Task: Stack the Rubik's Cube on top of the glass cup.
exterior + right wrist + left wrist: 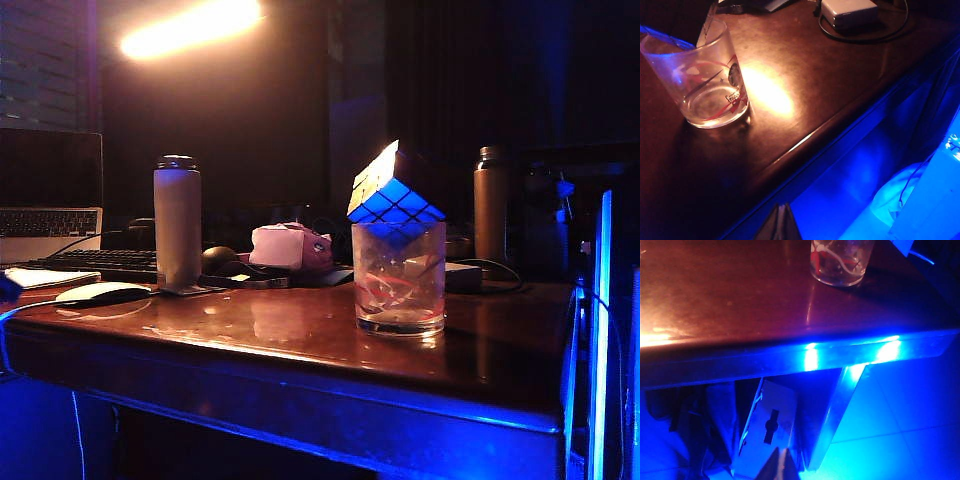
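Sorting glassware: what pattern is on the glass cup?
Red and white swirls on the glass cup, clearest in the right wrist view.

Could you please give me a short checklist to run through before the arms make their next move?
1. Rubik's Cube on the glass cup: ok, it sits in the rim.
2. Cube level: not ok, it rests tilted, one corner dipping into the cup.
3. Cup upright on the table: ok.
4. Left gripper clear of the cup: ok, shut, empty, off the table's front edge.
5. Right gripper clear: ok, shut, empty, also off the edge.
6. Cube stable enough to leave: cannot tell.
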